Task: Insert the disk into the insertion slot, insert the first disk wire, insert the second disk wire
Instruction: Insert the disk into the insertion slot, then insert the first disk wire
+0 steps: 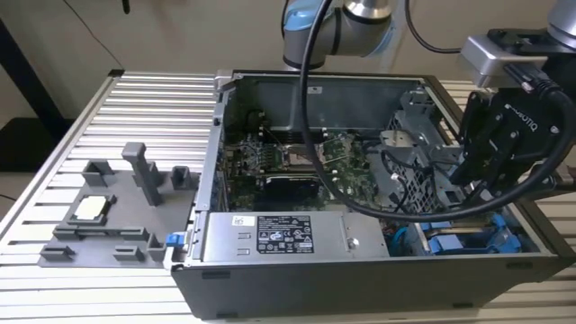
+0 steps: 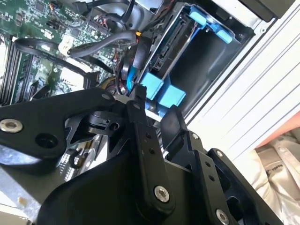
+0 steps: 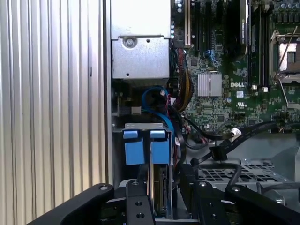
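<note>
- I logged the black two-finger gripper [image 1: 473,194] above the open grey computer case [image 1: 378,270], at its near corner on the exterior view's right.
- In both wrist views I saw the gripper [image 3: 161,180] [image 2: 154,104] part open, with no disk between its fingers. The black fingers stood apart, with an empty gap between them.
- Two blue end tabs [image 3: 146,149] [image 2: 161,93] of the drive bay in the case showed just past the fingertips.
- The insertion slot [image 2: 199,70] [image 1: 468,241], a grey metal bay with blue plastic rails, lay open right beside the tabs. Its dark inside was bare in the second wrist view.
- I could not tell whether the disk had entered the rails or how far it was seated.
- The slot sat between the case's outer wall and the perforated grey metal cage [image 3: 229,174], just beside the grey labelled power-supply box [image 1: 283,236] [image 3: 140,56].
- A blue cable loop [image 3: 154,93] and a bundle of black cables [image 3: 253,129] lay near the tabs, over the green motherboard [image 3: 225,93]. One black cable ended in a pale plug [image 3: 236,132] that lay loose, apart from the disk.
- The case rested on a slatted aluminium table [image 1: 144,101]. A grey plastic parts fixture [image 1: 108,223] stood well apart from the case, on the exterior view's left.
</note>
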Available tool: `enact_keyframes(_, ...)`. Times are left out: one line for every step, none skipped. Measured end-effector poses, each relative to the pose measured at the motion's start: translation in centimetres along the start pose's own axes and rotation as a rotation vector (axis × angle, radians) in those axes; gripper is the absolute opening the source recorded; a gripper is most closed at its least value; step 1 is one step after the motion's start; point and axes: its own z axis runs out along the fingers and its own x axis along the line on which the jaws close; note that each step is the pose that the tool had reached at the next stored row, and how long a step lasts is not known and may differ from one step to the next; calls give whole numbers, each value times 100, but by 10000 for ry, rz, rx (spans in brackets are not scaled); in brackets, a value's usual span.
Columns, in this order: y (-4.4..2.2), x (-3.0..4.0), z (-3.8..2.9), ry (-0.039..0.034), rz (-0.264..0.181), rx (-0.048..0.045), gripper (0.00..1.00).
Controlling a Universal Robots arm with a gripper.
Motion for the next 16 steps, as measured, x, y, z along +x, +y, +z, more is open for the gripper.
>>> enact_keyframes(1,0,-15,7,0,0,41)
enact_keyframes(1,0,-27,18,1,0,41)
enact_keyframes(1,0,-35,30,1,0,41)
enact_keyframes(2,0,-39,38,0,3,41)
enact_keyframes(4,-2,-42,48,0,14,41)
enact_keyframes(8,-3,-44,49,2,40,41)
enact_keyframes(14,-5,-44,50,2,83,41)
enact_keyframes(22,-4,-44,34,2,156,41)
enact_keyframes(31,-3,-44,-7,1,241,41)
enact_keyframes(40,-4,-42,-49,0,328,41)
enact_keyframes(50,-6,-43,-84,0,413,41)
enact_keyframes(60,-8,-42,-121,-1,507,41)
enact_keyframes(71,-10,-42,-162,-2,621,41)
enact_keyframes(79,-11,-42,-214,-3,732,41)
enact_keyframes(88,-15,-41,-259,-4,847,41)
enact_keyframes(95,-18,-40,-272,-6,954,41)
